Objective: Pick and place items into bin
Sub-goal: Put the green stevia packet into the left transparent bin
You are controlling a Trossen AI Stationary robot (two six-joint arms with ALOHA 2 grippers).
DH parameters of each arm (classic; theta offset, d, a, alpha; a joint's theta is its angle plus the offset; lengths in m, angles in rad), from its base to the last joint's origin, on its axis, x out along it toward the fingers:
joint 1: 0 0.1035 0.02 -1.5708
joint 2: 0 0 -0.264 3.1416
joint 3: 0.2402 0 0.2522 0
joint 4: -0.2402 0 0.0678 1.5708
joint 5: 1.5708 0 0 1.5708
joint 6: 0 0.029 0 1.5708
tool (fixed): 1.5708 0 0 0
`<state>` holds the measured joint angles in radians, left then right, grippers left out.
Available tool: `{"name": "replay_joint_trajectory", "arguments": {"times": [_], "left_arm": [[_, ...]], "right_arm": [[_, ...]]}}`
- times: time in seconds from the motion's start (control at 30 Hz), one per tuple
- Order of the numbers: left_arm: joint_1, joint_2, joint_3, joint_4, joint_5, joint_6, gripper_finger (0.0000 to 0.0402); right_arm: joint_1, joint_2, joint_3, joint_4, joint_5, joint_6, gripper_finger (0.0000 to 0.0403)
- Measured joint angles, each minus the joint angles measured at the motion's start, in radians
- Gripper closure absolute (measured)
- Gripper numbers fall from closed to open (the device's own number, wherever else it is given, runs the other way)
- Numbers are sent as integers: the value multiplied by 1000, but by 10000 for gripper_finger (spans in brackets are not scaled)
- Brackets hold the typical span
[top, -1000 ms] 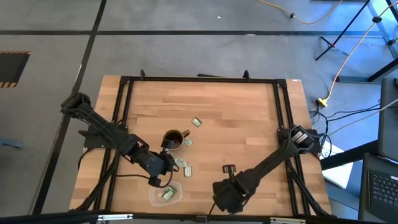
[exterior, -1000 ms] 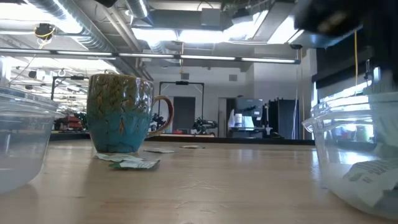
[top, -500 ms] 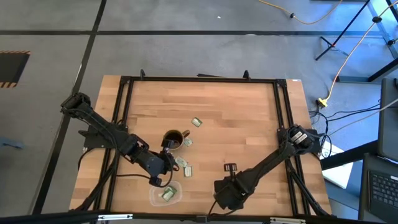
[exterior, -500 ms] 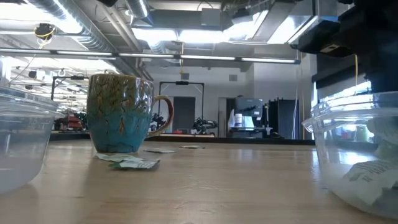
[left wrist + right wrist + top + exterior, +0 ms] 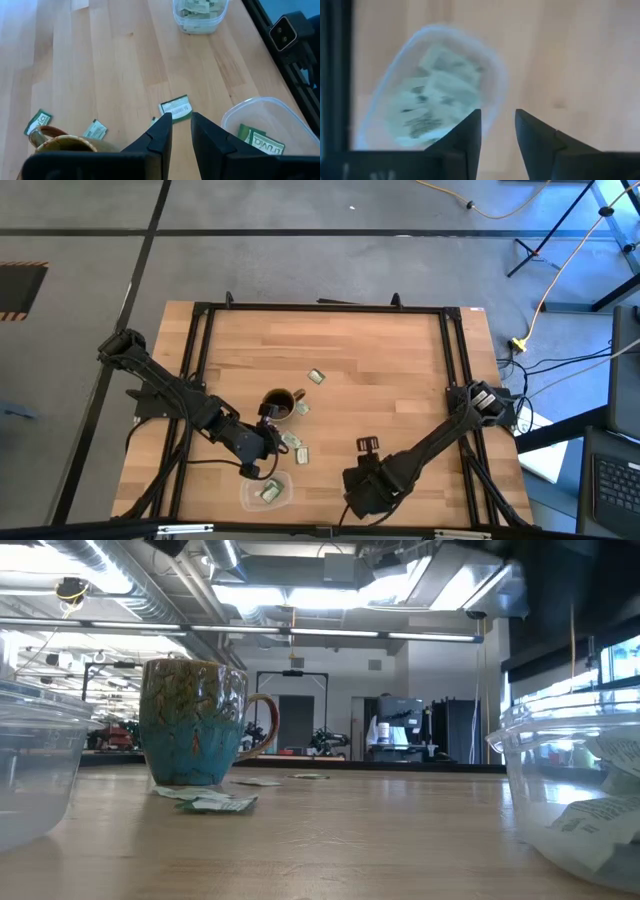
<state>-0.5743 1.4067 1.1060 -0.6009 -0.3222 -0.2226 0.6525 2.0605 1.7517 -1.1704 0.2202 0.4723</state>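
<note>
Pale green and white packets lie flat on the wooden table: one (image 5: 317, 376) beyond the brown mug (image 5: 280, 405), one (image 5: 301, 408) beside it, two (image 5: 297, 448) nearer. My left gripper (image 5: 265, 442) hovers open next to the mug, its fingertips (image 5: 181, 119) just short of a packet (image 5: 176, 107). My right gripper (image 5: 367, 444) points steeply down, open and holding nothing (image 5: 498, 115), above a clear bin (image 5: 496, 70) with several packets (image 5: 440, 90) in it. A second clear bin (image 5: 250, 495) near the front edge holds a green packet (image 5: 257, 140).
In the low view the mug (image 5: 192, 725) stands left of centre, with one bin (image 5: 30, 770) at the left and the other (image 5: 540, 770) at the right. A black frame (image 5: 200, 360) runs round the table's edges. Bare wood lies across the far half.
My right gripper has tipped, so its fingertips have swung a little toward the far edge above the right bin. In the low view a white packet now leans high inside that bin, where none showed a second ago.
</note>
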Motion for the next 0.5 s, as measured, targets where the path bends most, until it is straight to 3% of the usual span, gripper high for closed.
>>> {"name": "replay_joint_trajectory", "arguments": {"times": [0.2, 0.5], "left_arm": [[-1, 0, 0, -12, -1, 5, 336], [-12, -109, -8, -87, -66, -21, 336]], "right_arm": [[-7, -84, 9, -15, 167, -146, 279], [-98, -220, -11, 132, 180, -436, 279]]}}
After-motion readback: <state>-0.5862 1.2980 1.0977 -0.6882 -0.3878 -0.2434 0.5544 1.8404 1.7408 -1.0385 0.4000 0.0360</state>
